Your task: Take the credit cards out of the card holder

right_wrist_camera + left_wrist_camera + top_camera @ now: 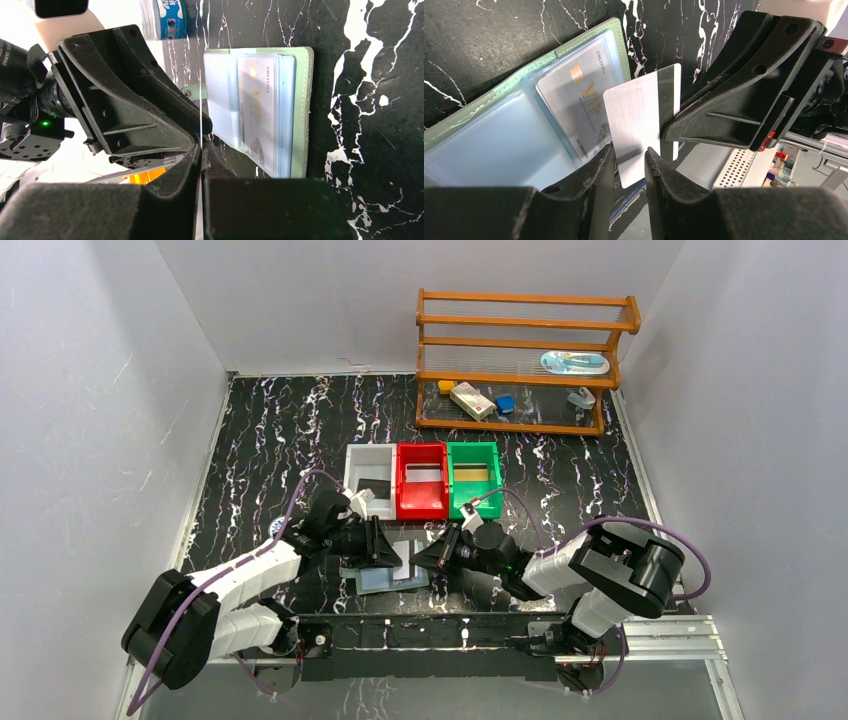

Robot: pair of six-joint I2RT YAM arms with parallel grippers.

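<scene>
The card holder (589,36) lies open on the black marbled counter (484,30), its clear pockets facing up. One silver VIP card (574,107) sits in a pocket. A plain silver card (639,115) is in the air just above the holder. The right pincer (201,150) is closed narrow on one edge of this card. The left pincer (628,157) is narrow with a small gap. The card's lower end shows in this gap, but I cannot tell whether it grips

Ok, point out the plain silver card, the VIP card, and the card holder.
silver card (636,112), left wrist view, middle of its brushed face.
VIP card (574,102), left wrist view, centre of its printed face.
card holder (302,110), right wrist view, green outer border.
</scene>
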